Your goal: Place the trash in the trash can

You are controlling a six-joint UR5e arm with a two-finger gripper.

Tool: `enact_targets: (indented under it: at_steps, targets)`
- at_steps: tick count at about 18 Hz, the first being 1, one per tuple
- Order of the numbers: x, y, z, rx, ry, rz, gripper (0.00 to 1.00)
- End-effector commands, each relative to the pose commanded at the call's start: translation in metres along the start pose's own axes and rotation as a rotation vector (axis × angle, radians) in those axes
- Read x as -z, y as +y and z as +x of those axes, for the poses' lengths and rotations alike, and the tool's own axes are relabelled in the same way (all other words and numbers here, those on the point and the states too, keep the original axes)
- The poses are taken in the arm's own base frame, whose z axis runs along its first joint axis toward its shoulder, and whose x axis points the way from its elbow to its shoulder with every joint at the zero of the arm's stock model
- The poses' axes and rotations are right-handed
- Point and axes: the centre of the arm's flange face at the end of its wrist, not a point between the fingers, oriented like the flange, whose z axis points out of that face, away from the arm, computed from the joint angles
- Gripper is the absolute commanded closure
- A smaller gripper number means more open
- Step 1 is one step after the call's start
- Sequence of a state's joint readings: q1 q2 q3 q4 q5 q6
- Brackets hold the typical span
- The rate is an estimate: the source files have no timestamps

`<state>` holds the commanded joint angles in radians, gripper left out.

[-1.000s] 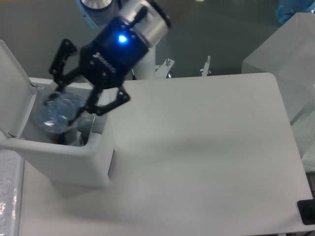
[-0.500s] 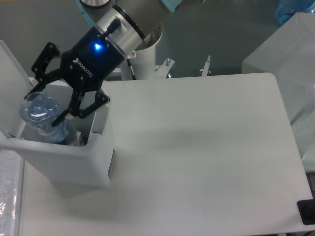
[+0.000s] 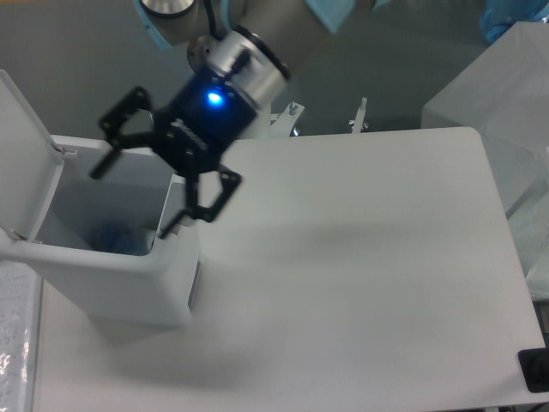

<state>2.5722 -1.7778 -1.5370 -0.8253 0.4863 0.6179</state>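
The trash can (image 3: 111,283) is a large white bin at the left of the table, its hinged lid (image 3: 26,163) standing open. My gripper (image 3: 133,197) hangs over the bin's open top with its black fingers spread wide and nothing between them. Deep inside the bin a bluish blurred shape (image 3: 111,236) shows, which looks like the clear water bottle lying at the bottom. The small clear pouch is hidden or out of view.
The white table (image 3: 360,275) stretches to the right of the bin. A translucent box (image 3: 506,112) stands at the far right. A black object (image 3: 536,369) sits at the table's lower right corner. Metal clamps (image 3: 360,116) stand at the back edge.
The gripper held the bottle over the bin, then opened. The bottle has dropped into the bin. The gripper has moved down and to the right, fingers now wide.
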Motion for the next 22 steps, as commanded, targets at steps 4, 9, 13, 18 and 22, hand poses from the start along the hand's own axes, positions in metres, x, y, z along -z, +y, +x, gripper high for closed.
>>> enact_targets:
  at_steps: [4,9,13,18,22]
  targets:
    - [0.021,0.030,-0.061,0.025,-0.056,0.000,0.00]
    - [0.028,0.065,-0.113,0.010,-0.219,-0.143,0.00]
    - [0.030,0.081,-0.144,-0.051,-0.377,-0.323,0.00]
    - [0.035,0.103,-0.171,-0.135,-0.523,-0.566,0.00]
    - [0.035,0.092,-0.173,-0.225,-0.485,-0.664,0.00]
